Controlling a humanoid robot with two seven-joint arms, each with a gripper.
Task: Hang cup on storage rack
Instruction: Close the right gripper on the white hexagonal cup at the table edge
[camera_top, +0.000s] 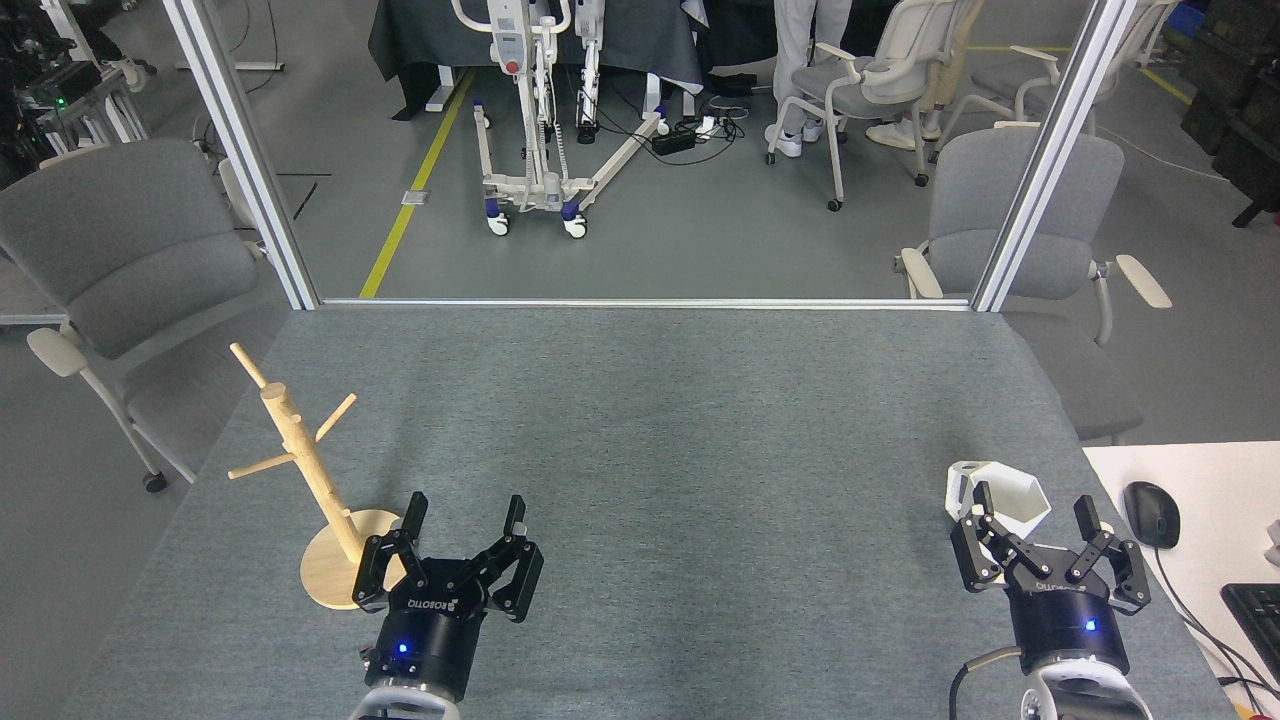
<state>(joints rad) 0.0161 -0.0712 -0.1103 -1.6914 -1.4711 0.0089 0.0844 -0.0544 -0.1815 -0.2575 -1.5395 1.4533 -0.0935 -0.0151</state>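
The white faceted cup (1000, 495) stands on the grey table near the right edge, its small handle facing left. My right gripper (1035, 512) is open just in front of it, and its left finger overlaps the cup's near side. The wooden storage rack (300, 450) stands at the front left on its round base, with several pegs angled upward. My left gripper (465, 515) is open just right of the rack's base, with nothing between its fingers.
The grey felt table (640, 430) spreads between the two arms. A white desk at the right holds a black mouse (1152, 513) and a keyboard (1255, 615). Grey chairs (120, 250) stand beyond the table's left and right sides.
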